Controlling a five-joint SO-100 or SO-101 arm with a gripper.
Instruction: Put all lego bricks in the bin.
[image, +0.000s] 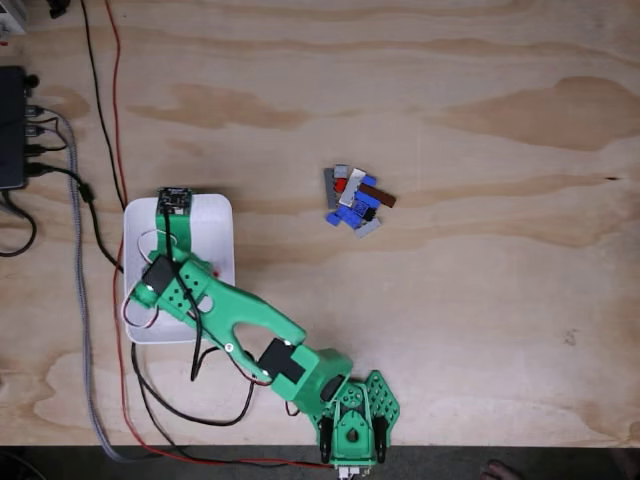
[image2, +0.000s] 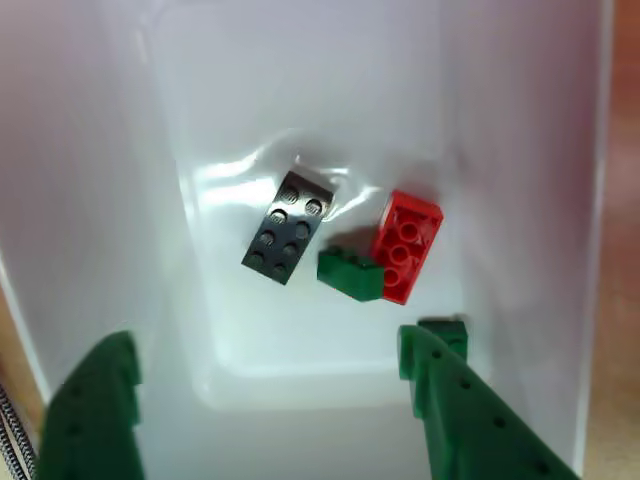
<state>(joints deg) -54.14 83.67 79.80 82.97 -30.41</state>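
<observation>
While our arm (image: 250, 340) reaches from the desk's near edge toward its left side, the fixed view puts our gripper (image: 170, 215) above the bin (image: 215, 230), which sits near the left edge. A pile (image: 355, 200) of blue, grey, red, white and brown bricks lies mid-desk, well apart from the bin, so we judge most of the work is left. A black box (image: 12, 128) with cables (image: 90, 190) sits at the far left corner; a red wire and a black one run just beside the bin, clear of the path to the pile.

From the other view, we look down into the bin (image2: 520, 150): a dark grey brick (image2: 288, 230), a red brick (image2: 407, 246) and a green brick (image2: 350, 272) rest on its floor, red and green touching. Our fingers (image2: 455, 400) are spread wide and hold nothing. A small green piece (image2: 448, 335) beside the right finger is too hidden to name.
</observation>
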